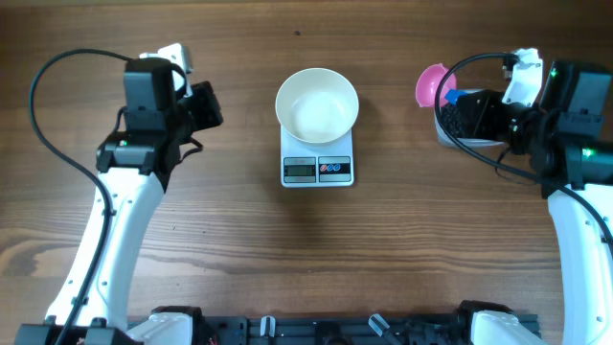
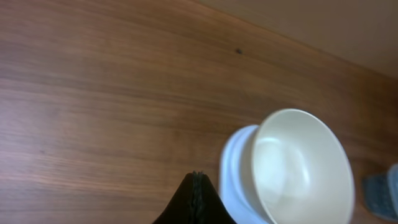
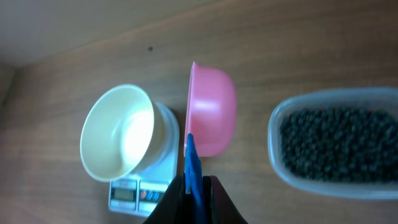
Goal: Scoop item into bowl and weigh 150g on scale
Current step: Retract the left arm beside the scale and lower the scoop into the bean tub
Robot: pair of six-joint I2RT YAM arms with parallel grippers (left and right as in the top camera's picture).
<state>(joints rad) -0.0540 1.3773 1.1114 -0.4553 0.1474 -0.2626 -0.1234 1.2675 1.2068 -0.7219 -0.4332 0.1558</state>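
Bowl (image 1: 317,103) rests on the scale (image 1: 317,170); right claw (image 3: 196,186) pinches pink scoop (image 3: 211,115).

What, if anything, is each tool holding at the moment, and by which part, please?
The right tool is shut on the pink scoop, gripping it by its blue handle. The left tool is shut and holds nothing.

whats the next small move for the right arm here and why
Probably swing the right gripper and its pink scoop over to the tub and dip into the black beans. The scoop looks empty, and the white bowl on the scale holds nothing yet.
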